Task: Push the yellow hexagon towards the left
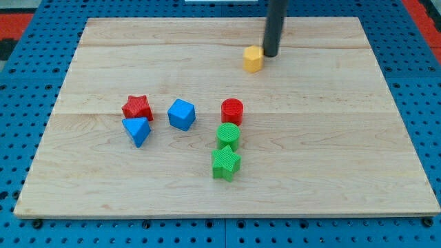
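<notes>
Resting near the top of the wooden bench (344,103), my tip (270,55) sits just to the view's right of the yellow hexagon (253,59), so close that I cannot tell whether they touch. This rig carries no fingers at all, only the straight dark rod, so there is nothing released or clenched to report. The yellow hexagon lies a little right of the bench's middle line, close to the top edge and well apart from every other block.

Lower down, toward the view's left, I see a red star (137,107) with a blue triangular block (137,130) touching it from below. Just to their right is a blue cube-like block (182,114). Further right stands a red cylinder (232,111), with a green cylinder (228,135) just beneath it and a green star (225,162) right below that, the three forming a short column.
</notes>
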Available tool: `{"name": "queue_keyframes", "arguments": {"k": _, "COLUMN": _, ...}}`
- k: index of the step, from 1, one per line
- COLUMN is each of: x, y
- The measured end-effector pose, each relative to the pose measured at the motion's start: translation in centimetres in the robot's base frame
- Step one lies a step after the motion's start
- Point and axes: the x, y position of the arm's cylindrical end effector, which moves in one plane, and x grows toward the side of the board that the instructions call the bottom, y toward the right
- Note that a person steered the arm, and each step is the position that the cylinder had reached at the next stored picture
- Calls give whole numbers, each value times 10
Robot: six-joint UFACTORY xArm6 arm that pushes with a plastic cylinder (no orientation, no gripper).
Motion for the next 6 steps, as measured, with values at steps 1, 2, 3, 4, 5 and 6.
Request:
{"name": "queue_keyframes", "arguments": {"k": 1, "x": 14, "y": -28}}
{"name": "queue_keyframes", "arguments": {"k": 2, "x": 22, "y": -94}}
{"name": "queue_keyframes", "arguments": {"k": 3, "x": 22, "y": -202}}
{"name": "queue_keyframes", "arguments": {"k": 4, "x": -2, "y": -152}}
{"name": "queue_keyframes", "arguments": {"k": 5, "x": 19, "y": -71}}
{"name": "queue_keyframes", "arguments": {"k": 6, "x": 59, "y": -64}}
